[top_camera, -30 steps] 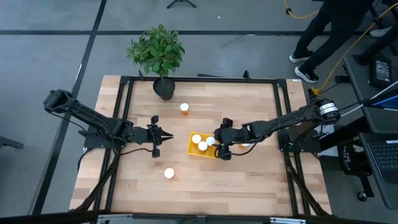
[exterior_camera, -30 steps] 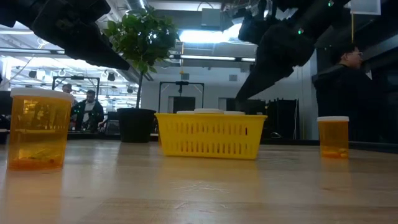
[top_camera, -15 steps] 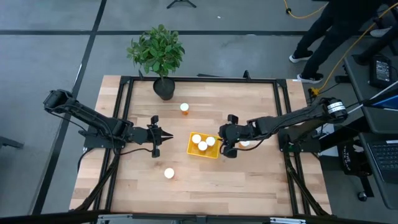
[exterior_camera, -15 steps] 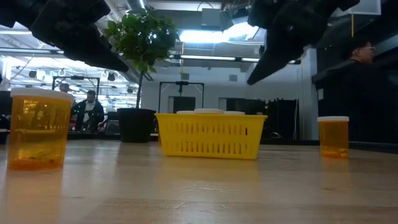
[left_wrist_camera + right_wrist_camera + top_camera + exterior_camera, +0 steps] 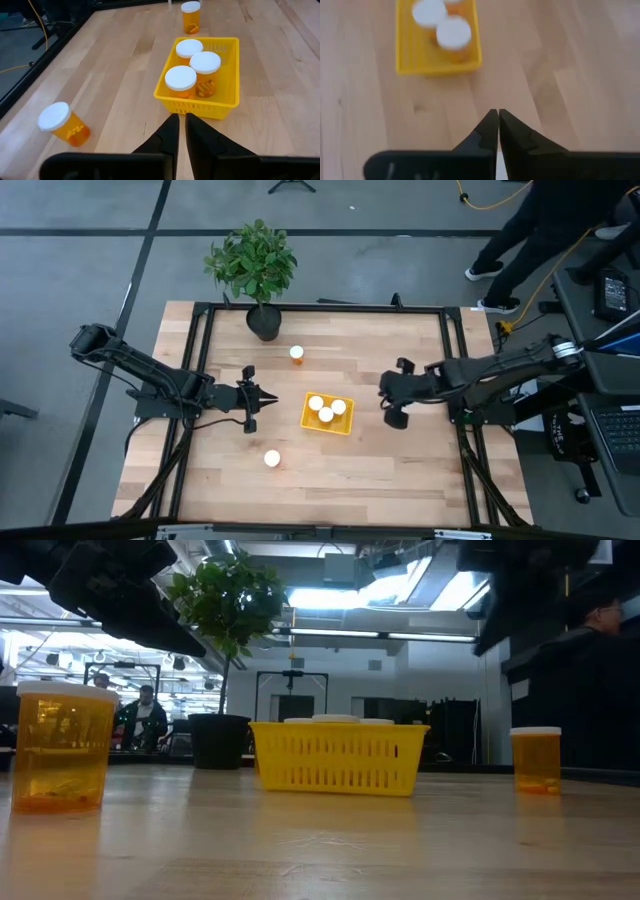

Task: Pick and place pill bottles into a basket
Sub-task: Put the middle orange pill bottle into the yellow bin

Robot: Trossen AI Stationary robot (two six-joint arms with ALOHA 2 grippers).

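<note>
Three pill bottles (image 5: pixel 326 409) stand in the basket (image 5: pixel 345 425); three wait on the worktop (image 5: pixel 400 470). Both the left gripper (image 5: pixel 272 396) and right gripper (image 5: pixel 384 393) are empty, fingers nearly together.

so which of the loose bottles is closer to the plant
The pill bottle just in front of the plant pot, beyond the basket. Another loose one stands near the table's front edge.

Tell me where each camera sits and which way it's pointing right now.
High: overhead, straight down; both arms, the basket between them.
Low: tabletop height, level across the basket into the room; arms overhead.
Left wrist: on the left arm, past its shut fingers at the basket holding three pill bottles.
Right wrist: on the right arm, past its shut fingers at the basket.
All four share the basket.
</note>
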